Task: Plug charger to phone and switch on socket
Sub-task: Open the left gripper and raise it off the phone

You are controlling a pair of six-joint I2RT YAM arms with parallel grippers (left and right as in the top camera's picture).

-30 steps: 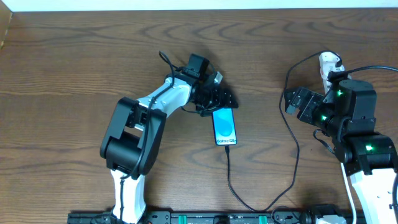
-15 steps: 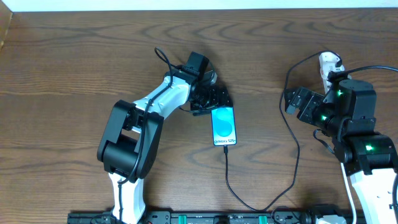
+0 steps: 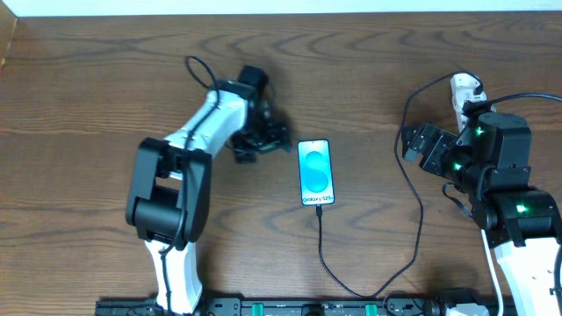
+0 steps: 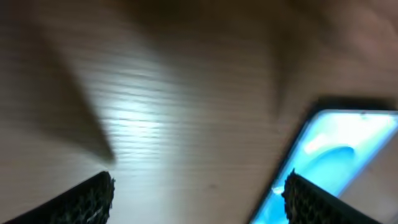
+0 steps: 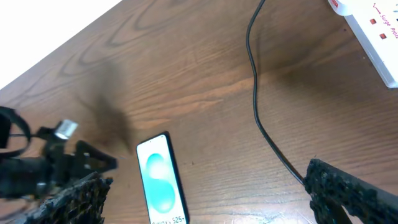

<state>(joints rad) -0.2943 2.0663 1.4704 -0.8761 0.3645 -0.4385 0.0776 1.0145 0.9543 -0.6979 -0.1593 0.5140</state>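
The phone [image 3: 316,172] lies flat mid-table, its light-blue screen up and black text at the near end. The black charger cable [image 3: 327,254] is plugged into that near end, loops along the front edge and runs up the right side [image 3: 409,132] toward the socket. The white socket [image 3: 465,90] lies far right, mostly hidden by my right arm; its red markings show in the right wrist view [image 5: 373,28]. My left gripper [image 3: 265,140] is open and empty, left of the phone [image 4: 336,155]. My right gripper [image 3: 420,145] is open and empty, right of the phone [image 5: 160,180].
The brown wooden table [image 3: 105,79] carries everything. Its far edge meets a white wall [image 3: 263,5]. A black rail with green connectors [image 3: 290,307] runs along the front edge. The charger cable also shows in the right wrist view [image 5: 261,118].
My left gripper has drawn back from the phone's far end, moving left and away, and the phone now lies uncovered. The right arm has not moved.
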